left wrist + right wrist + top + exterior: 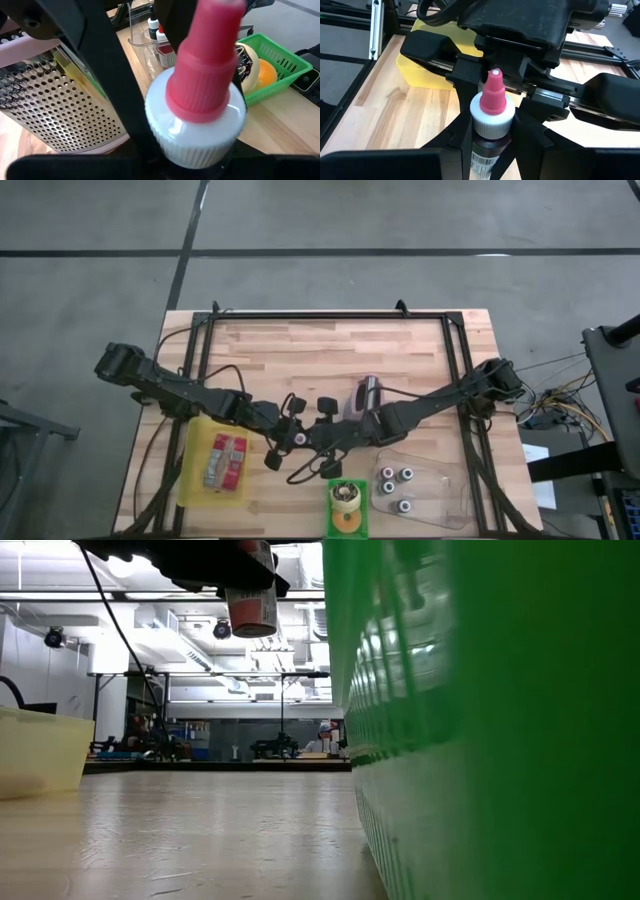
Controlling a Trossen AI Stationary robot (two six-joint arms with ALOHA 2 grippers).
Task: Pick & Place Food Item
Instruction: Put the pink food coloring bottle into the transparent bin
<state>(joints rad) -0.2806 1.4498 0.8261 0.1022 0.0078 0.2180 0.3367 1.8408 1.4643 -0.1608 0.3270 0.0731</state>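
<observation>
A small dark bottle (492,134) with a white collar and a red nozzle cap stands upright in the air over the table's middle (298,437). My left gripper (285,434) comes at it from the table's left and my right gripper (492,142) from the right; both are shut on it. In the low view the bottle's lower end (252,602) hangs below the dark grippers, high above the tabletop. My left wrist view shows mostly the cap and collar (197,107). My left gripper holds the bottle somewhere below its white collar (195,135); the collar and cap hide the place of contact. It comes from the table's left, slanting down. The bottle stands upright, clear of the table. My right gripper pinches the bottle's dark body just below the white collar (492,140) between its two fingers (465,142), one on each side. The fingers come from the table's right, slanting down. The bottle stays upright and lifted clear, cap up.
A yellow bin (196,470) holding packets sits near left. A green basket (348,525) with round food items stands at the near edge and fills the low view's right. A clear tray (440,490) with small bottles lies near right. A metal grater (366,394) stands behind the grippers.
</observation>
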